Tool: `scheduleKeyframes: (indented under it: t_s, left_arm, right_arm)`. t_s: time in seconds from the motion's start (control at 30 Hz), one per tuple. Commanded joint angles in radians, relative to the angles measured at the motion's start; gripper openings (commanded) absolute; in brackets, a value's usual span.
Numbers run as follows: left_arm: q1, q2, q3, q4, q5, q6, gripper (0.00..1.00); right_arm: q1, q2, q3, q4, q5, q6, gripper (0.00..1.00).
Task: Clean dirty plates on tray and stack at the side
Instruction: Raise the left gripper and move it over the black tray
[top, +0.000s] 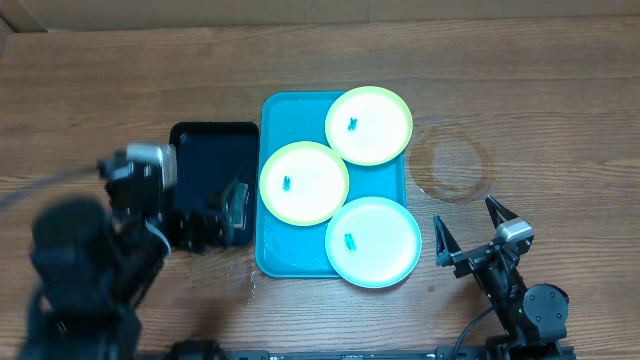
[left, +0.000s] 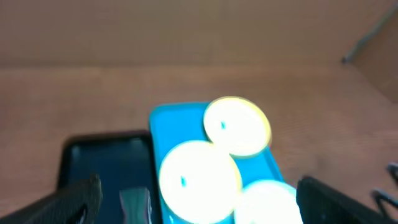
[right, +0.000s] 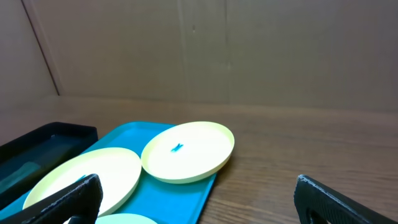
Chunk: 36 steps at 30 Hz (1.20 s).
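Nothing done yet: three smudged plates (top: 304, 183) sit on the turquoise tray (top: 290, 115), left gripper (left: 199, 202) and right gripper (right: 199, 202) fingers released

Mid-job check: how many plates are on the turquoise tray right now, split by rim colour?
Yellow-green plates: 2
Light blue plate: 1
Total on the turquoise tray: 3

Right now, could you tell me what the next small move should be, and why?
Probably lower the open left gripper onto the grey item in the black tray, seemingly a wiper: all three plates show blue smudges, and nothing is held yet.
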Motion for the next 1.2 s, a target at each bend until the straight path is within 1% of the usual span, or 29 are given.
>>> scheduleKeyframes:
  t_s: [0.0,0.03,0.13,0.27,0.3,0.33,0.37,0.57,0.77,0.83,1.0,1.17]
  left_arm:
    - [0.005,0.163,0.224,-0.170,0.093,0.026,1.00]
    - [0.005,0.208,0.281,-0.235,0.107,0.026,1.00]
    - [0.005,0.292,0.367,-0.348,0.106,0.026,1.00]
    - [0.005,0.377,0.378,-0.425,0.106,0.031,0.98]
    - [0.005,0.391,0.378,-0.441,0.106,0.042,0.65]
    - [0.005,0.407,0.378,-0.455,0.105,0.053,0.30]
    - [0.005,0.422,0.378,-0.470,0.099,0.052,0.04]
    - [0.004,0.498,0.378,-0.533,0.028,0.040,0.04]
    - [0.005,0.524,0.377,-0.575,-0.038,0.041,0.04]
    - [0.005,0.523,0.377,-0.576,-0.064,0.040,0.04]
    - [0.005,0.524,0.377,-0.557,-0.063,0.012,0.04]
    - [0.004,0.529,0.377,-0.517,-0.063,-0.056,0.04]
  right_arm:
    - [-0.004,-0.006,-0.011,0.006,0.011,0.000,1.00]
    - [-0.004,-0.006,-0.011,0.006,0.010,0.000,1.00]
    - [-0.004,-0.006,-0.011,0.006,0.011,0.000,1.00]
    - [-0.004,-0.006,-0.011,0.006,0.011,0.000,1.00]
    - [-0.004,-0.006,-0.011,0.006,0.011,0.000,1.00]
    - [-0.004,-0.006,-0.011,0.006,0.011,0.000,1.00]
    - [-0.004,-0.006,-0.011,0.006,0.011,0.000,1.00]
    - [-0.004,-0.006,-0.011,0.006,0.011,0.000,1.00]
    - [-0.004,-0.006,-0.011,0.006,0.011,0.000,1.00]
    - [-0.004,-0.006,-0.011,0.006,0.011,0.000,1.00]
    - [-0.004,-0.006,-0.011,0.006,0.011,0.000,1.00]
    - [-0.004,-0.006,-0.011,0.006,0.011,0.000,1.00]
